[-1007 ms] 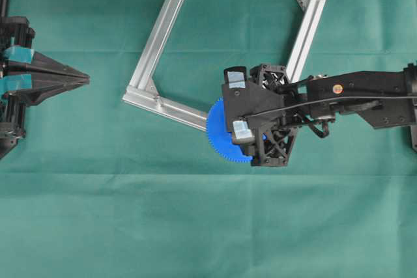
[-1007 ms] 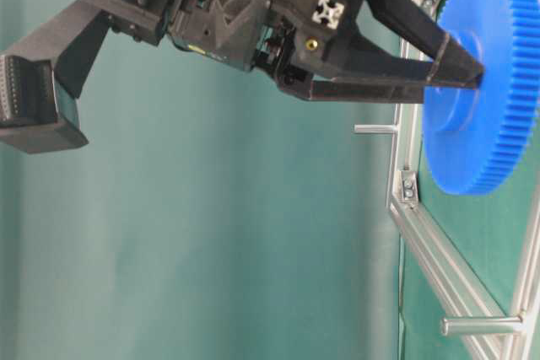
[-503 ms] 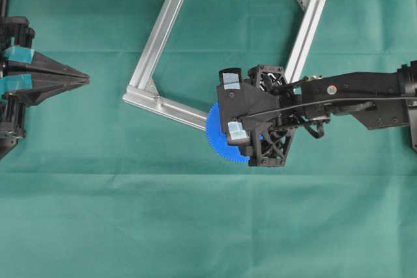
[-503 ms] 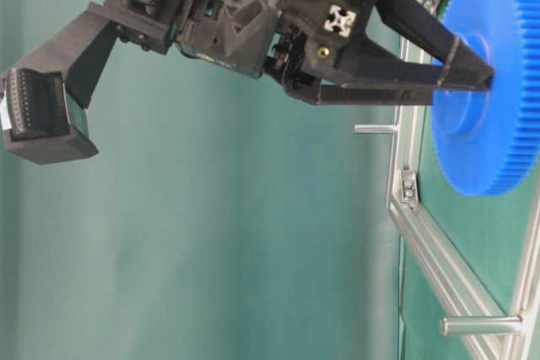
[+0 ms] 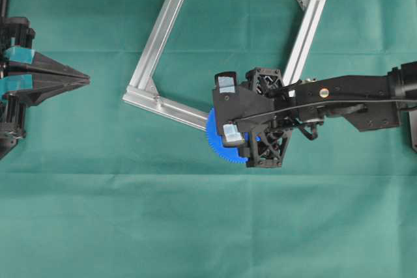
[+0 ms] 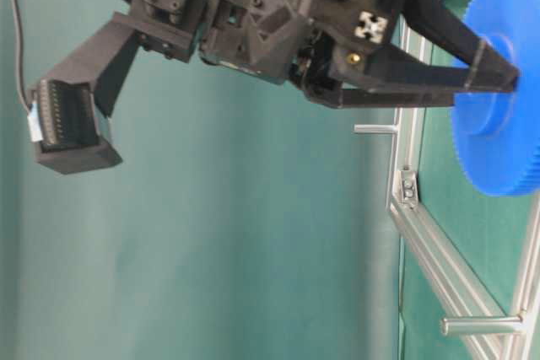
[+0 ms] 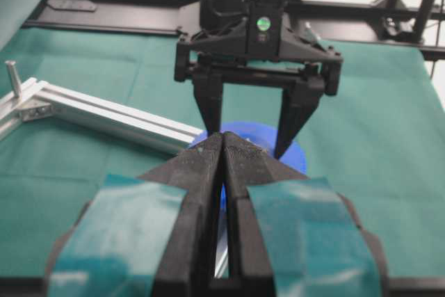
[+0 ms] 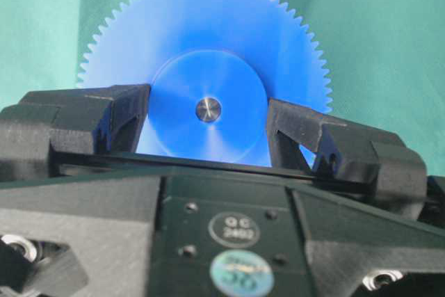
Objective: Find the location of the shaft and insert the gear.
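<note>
The bright blue plastic toothed gear sits in the right gripper, fingers clamped either side of its raised round hub; the grip shows the same in the table-level view, gear flat-on w/ its face toward the green cloth of the bench. From overhead the gear lies just off the lower corner of the square aluminium-profile frame, its rim overlapping the frame's lower rail.

Key relation: in the right wrist view a small silver metal disc shows dead centre in the hub's hole. That reads as the shaft end seen through the bore, i.e. bore axis & shaft look roughly lined up, shaft straight ahead of the gripper along its pointing direction. Can't tell if the pin has entered the hole or sits behind it.

Right arm is the only one near; left gripper is parked well apart at the left edge, fingers pressed together, holding nothing.

Hidden: the shaft's body & its base are covered by gear and gripper in every view. Gear's right side is cut off at table level.
</note>
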`<act>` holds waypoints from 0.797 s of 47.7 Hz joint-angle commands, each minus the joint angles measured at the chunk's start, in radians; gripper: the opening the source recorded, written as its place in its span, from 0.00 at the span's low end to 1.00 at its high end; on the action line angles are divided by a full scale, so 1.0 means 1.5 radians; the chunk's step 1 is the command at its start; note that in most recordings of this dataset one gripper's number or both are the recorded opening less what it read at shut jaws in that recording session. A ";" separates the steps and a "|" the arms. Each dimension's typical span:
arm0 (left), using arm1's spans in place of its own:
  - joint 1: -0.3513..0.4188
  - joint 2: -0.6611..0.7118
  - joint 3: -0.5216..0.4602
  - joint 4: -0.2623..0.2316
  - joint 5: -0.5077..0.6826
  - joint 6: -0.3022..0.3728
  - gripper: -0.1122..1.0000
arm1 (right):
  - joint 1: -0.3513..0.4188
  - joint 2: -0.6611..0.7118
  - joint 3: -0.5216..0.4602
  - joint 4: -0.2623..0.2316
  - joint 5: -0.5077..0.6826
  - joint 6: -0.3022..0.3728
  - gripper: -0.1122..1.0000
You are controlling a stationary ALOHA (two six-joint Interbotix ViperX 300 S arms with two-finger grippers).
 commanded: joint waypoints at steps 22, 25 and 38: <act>-0.001 0.006 -0.016 -0.001 -0.002 0.000 0.11 | -0.010 0.009 0.010 0.003 -0.043 0.001 0.73; 0.000 0.005 -0.017 -0.001 -0.002 -0.001 0.11 | -0.010 0.010 0.015 0.003 -0.047 0.001 0.73; 0.000 0.006 -0.016 -0.001 -0.002 -0.001 0.11 | -0.011 0.010 0.020 0.004 -0.046 -0.001 0.73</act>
